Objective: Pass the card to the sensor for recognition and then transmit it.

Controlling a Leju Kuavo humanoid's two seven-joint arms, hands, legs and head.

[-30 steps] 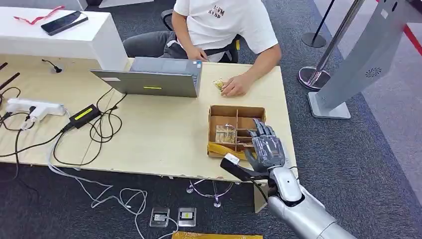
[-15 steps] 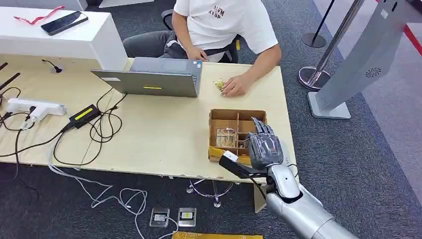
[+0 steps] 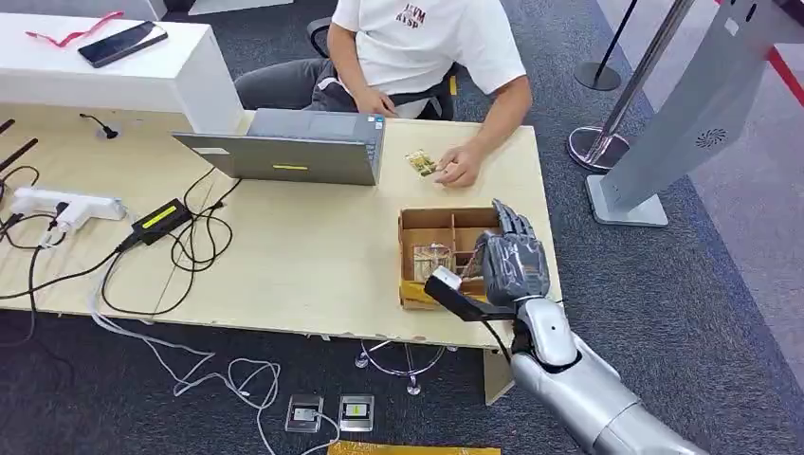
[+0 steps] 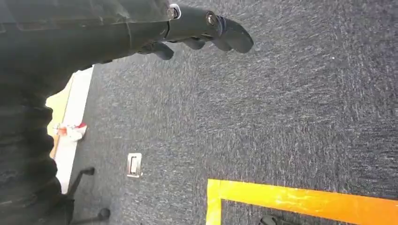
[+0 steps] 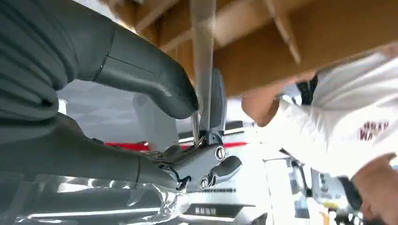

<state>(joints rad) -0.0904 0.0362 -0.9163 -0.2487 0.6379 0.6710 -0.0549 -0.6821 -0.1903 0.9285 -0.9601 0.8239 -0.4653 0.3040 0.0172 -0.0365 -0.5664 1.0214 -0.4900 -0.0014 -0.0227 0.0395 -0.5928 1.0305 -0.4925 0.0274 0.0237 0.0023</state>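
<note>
Since a second ago the right hand (image 3: 512, 268) has drifted up and forward over the right side of the cardboard box (image 3: 423, 220), and the person's hand (image 3: 462, 167) has slid slightly back from the small card (image 3: 421, 163) on the table (image 3: 284, 256). From the right wrist camera, thumb and fingers (image 5: 211, 101) pinch a thin clear card (image 5: 202, 61) edge-on. That pinch looks shallow; a quick swing toward the sensor could let it slip or catch a divider. Hanging by the floor, the left hand (image 4: 197, 28) holds nothing, fingers extended.
</note>
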